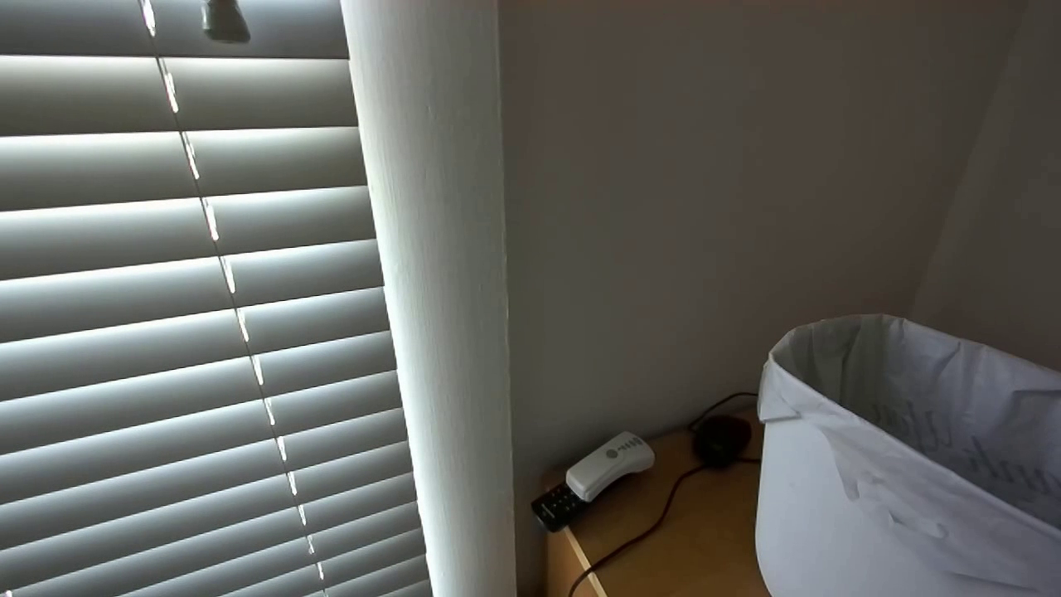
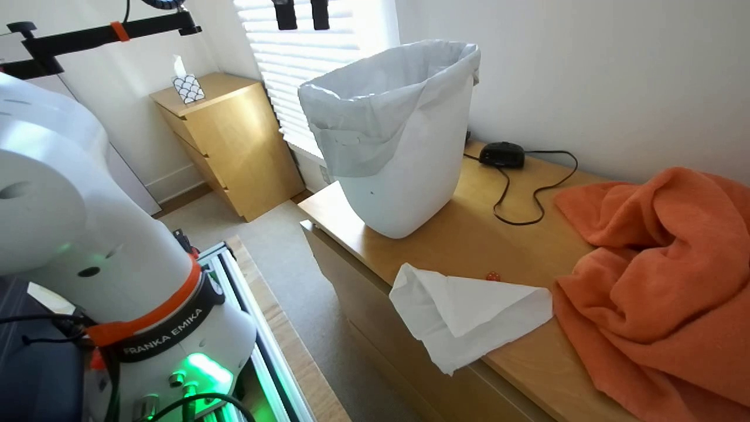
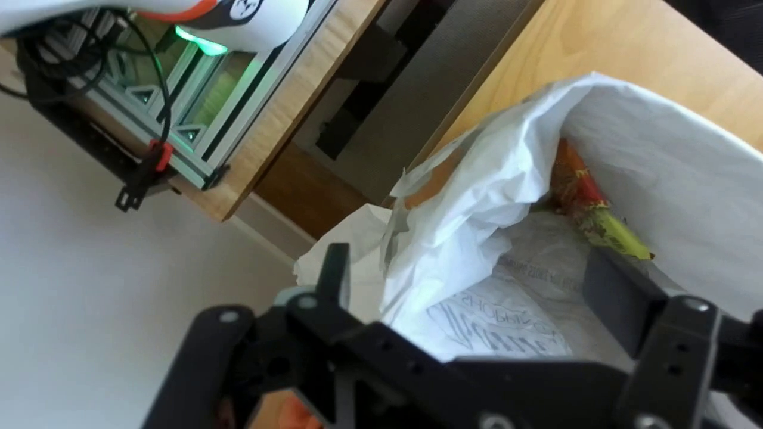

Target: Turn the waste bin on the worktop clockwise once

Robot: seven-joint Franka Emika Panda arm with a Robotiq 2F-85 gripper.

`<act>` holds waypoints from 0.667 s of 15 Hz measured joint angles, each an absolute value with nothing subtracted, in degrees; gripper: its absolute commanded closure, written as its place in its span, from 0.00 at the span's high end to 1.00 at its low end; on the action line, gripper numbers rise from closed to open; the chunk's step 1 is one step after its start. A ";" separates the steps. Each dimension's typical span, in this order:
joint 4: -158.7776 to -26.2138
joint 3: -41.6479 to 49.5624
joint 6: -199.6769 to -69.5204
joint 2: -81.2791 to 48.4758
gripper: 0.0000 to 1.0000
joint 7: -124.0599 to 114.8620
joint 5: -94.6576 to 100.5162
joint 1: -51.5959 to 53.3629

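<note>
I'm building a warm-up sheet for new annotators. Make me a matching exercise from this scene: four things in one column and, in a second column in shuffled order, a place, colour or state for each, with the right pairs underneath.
Column 1
1. waste bin
2. bunched-up cloth
3. tissue box
4. gripper

Column 2
A. on the drawer unit in the far corner
B. jaws apart
C. lined with a white bag
D. orange

Pairs: 1-C; 2-D; 3-A; 4-B
</note>
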State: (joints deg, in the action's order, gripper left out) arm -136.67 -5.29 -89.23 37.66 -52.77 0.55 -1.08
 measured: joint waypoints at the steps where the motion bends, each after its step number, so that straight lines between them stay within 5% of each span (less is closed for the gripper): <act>1: -136.77 -5.20 -89.23 38.15 1.00 -49.61 1.54 -1.16; 10: -137.61 -4.66 -91.56 40.61 1.00 -28.43 3.85 -2.10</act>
